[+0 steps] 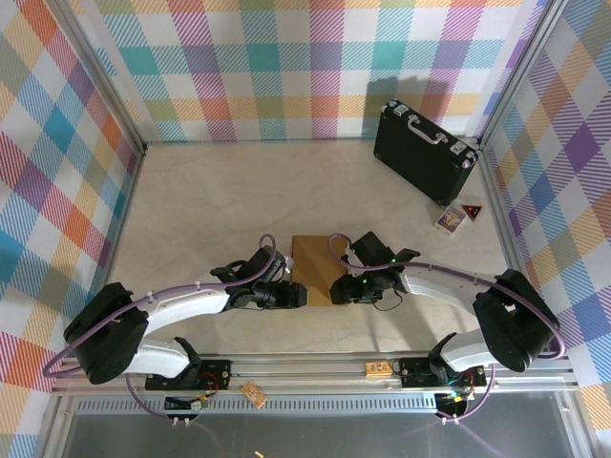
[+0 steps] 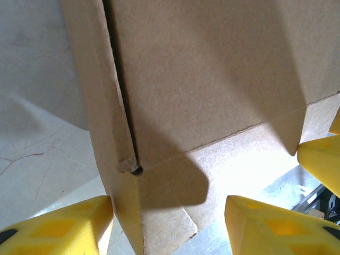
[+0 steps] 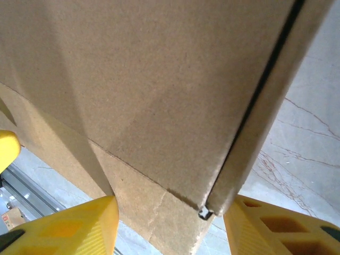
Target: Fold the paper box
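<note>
Two grippers, both at the one item. Left gripper [image 2: 167,228]: yellow fingers spread wide, astride an upright edge of the paper box [image 2: 212,79], one finger close against the doubled wall and the other well off it; nothing pinched, as far as I can see. Right gripper [image 3: 170,226]: likewise spread wide, its fingers either side of the opposite corner, where a dark seam runs between two layers of board; not clamped. Paper box: plain brown corrugated card, sitting on the table [image 1: 220,191] near its front edge, midway between the two arms, with a gripper at each flank. How far the flaps are tucked I cannot tell from where I stand. Handling, by my estimate: very light, likely to skid on the smooth top if pushed from one side alone. Panels stiff, bending readily only at the scored creases. Matt surface, fair purchase. Edges would crush under a hard pinch. Best hold: the free edge of a wall or flap at mid-length, clear of the corners, with the other gripper bracing the opposite side. Farther off, back right: black hard case [image 1: 425,151], well apart.
</note>
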`<act>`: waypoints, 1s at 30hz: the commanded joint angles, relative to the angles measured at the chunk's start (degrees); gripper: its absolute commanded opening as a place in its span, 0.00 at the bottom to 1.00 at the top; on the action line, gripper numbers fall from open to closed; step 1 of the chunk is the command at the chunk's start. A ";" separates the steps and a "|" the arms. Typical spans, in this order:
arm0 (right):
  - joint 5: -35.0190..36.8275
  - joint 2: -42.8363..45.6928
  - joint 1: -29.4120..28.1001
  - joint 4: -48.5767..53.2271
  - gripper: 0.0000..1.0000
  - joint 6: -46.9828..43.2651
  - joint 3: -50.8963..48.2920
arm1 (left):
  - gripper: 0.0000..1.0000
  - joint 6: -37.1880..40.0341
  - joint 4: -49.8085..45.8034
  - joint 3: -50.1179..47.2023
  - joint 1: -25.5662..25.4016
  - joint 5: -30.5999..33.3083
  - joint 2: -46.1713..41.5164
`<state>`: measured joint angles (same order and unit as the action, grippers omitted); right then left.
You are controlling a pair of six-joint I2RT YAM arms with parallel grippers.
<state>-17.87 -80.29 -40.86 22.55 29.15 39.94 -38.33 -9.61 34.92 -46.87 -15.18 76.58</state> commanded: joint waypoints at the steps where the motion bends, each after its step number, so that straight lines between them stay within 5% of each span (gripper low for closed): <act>1: -1.11 -0.78 -0.36 -0.49 0.54 -0.74 0.49 | 0.56 0.27 1.51 0.28 -0.94 -0.57 1.00; 30: 5.92 0.82 -0.40 3.44 0.51 -4.96 1.35 | 0.52 2.16 -0.68 0.76 -0.94 3.13 0.80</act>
<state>-14.31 -81.03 -40.91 23.22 25.67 40.32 -37.45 -9.02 34.92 -46.87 -13.13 77.54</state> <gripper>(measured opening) 0.509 0.523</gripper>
